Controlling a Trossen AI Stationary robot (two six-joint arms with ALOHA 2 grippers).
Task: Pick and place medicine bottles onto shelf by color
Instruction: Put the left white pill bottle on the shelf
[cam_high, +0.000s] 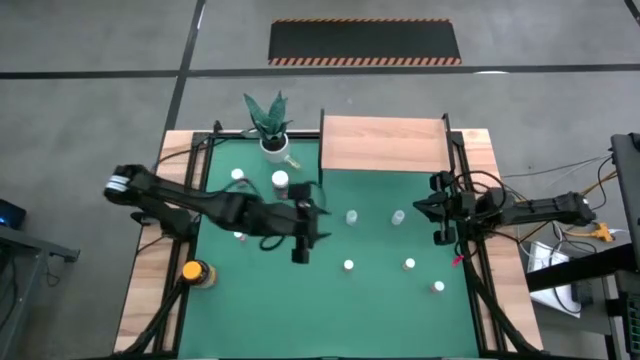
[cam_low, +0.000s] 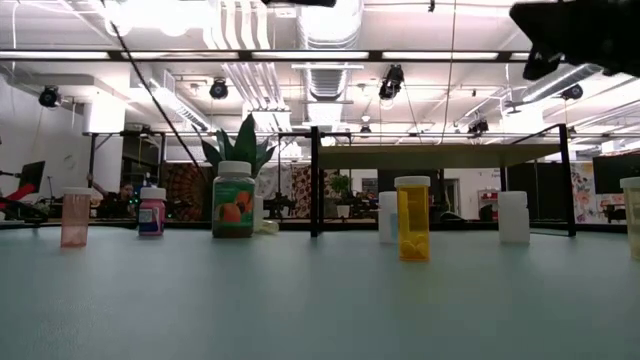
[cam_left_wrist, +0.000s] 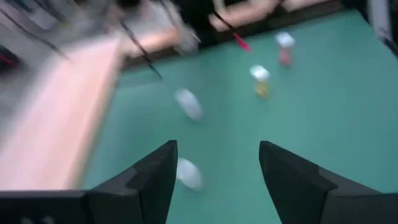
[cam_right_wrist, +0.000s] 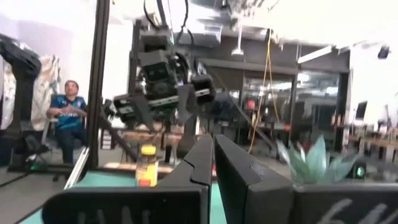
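Small bottles stand upright on their bases, scattered over the green mat (cam_high: 380, 300): white-capped ones (cam_high: 352, 216), (cam_high: 398, 216), (cam_high: 348, 265), a pink one (cam_high: 439, 287) and the larger amber bottle with a yellow cap (cam_high: 195, 271). The wooden shelf (cam_high: 383, 143) stands at the far edge. My left gripper (cam_high: 322, 224) hovers open above mid-table; in its wrist view the fingers (cam_left_wrist: 217, 149) frame a white bottle (cam_left_wrist: 188, 174) without touching it. My right gripper (cam_high: 425, 207) is shut (cam_right_wrist: 212, 146) by the right edge, and touches nothing.
A white pot with a green plant (cam_high: 270, 125) stands at the far left beside the shelf. Black frame posts (cam_low: 314, 180) and cables run along the mat's edges. A person (cam_right_wrist: 65, 112) sits beyond the table. In the low view a green-labelled bottle (cam_low: 233, 200) and a yellow one (cam_low: 412, 218) stand.
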